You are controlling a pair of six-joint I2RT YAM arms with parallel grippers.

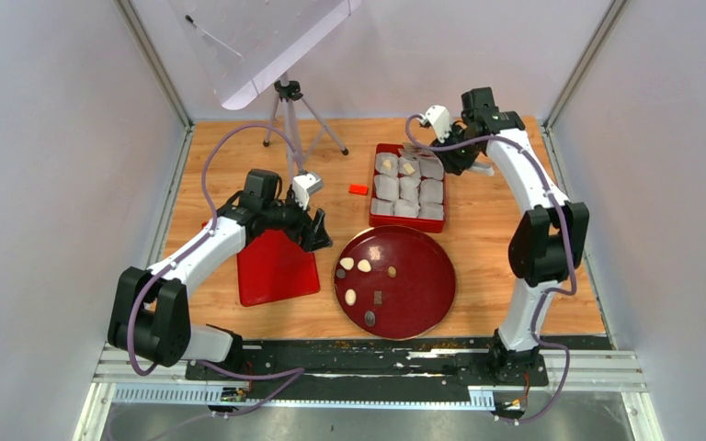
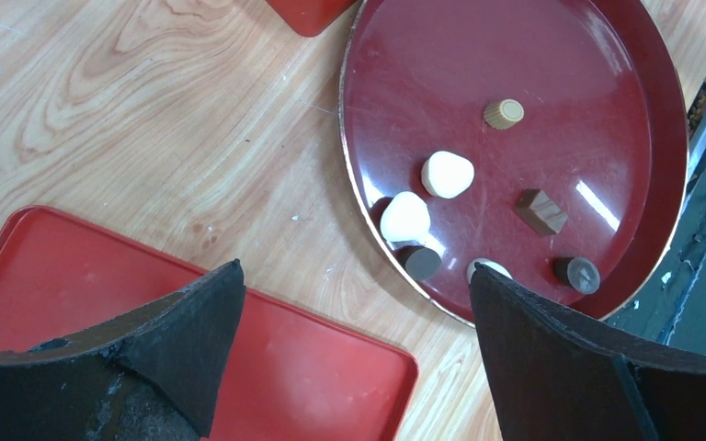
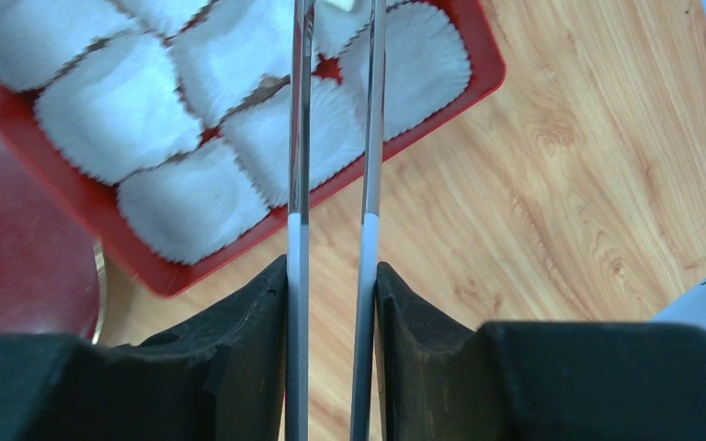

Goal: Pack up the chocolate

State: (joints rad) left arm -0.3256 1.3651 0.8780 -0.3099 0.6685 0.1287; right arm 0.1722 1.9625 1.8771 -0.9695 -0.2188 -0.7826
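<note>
Several pieces of chocolate [image 1: 365, 265] lie on the round dark red plate [image 1: 423, 276]: cream-white ones [image 2: 447, 174], a tan round one [image 2: 504, 113], a brown square [image 2: 540, 211] and dark rounds [image 2: 420, 262]. Two pale pieces [image 1: 408, 168] sit in cups at the far end of the red box [image 1: 407, 223]. My left gripper [image 2: 357, 271] hangs open and holds nothing, above the plate's left rim and the red lid [image 2: 267, 367]. My right gripper [image 3: 331, 266] is shut on metal tweezers [image 3: 299, 138]. Their blades reach over the white paper cups [image 3: 193, 207], and the tips run off the frame's top edge.
A small orange-red block [image 1: 358, 189] lies left of the box. A tripod [image 1: 290, 110] holding a tilted white panel stands at the back. The flat red lid [image 1: 276, 266] lies left of the plate. Walls close the table on the left, right and back.
</note>
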